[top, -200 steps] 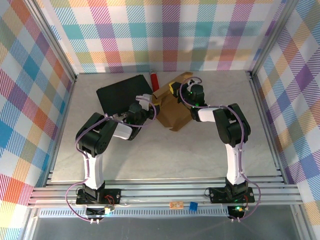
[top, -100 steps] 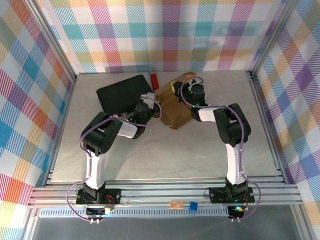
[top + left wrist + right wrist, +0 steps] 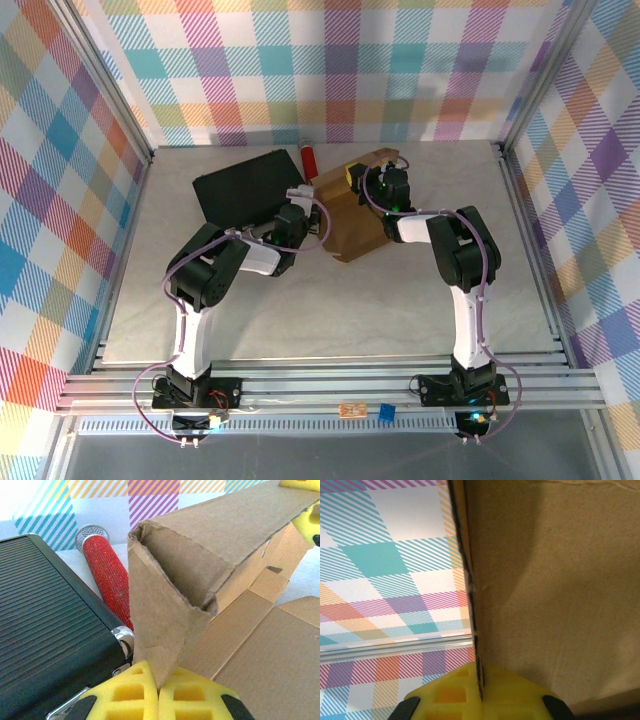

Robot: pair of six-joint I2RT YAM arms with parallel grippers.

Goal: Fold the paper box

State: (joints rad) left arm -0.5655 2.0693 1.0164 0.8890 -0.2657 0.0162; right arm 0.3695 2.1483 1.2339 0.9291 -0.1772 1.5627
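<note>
Paper box (image 3: 352, 215) half-folded, just right of black case (image 3: 240, 190). Left gripper (image 3: 159, 686) pinched tight on its folded flap corner, right gripper (image 3: 480, 690) pinched on a wall edge. Risk: opposing pulls tear the flap, or the box knocks red cylinder (image 3: 106, 577) beside the case.

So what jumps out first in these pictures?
The brown paper box, half folded at the far middle of the table, with both arms pinching it: the left gripper on a folded corner flap, the right gripper on a panel edge. Just left of it lie a black case and a sparkly red cylinder.
</note>
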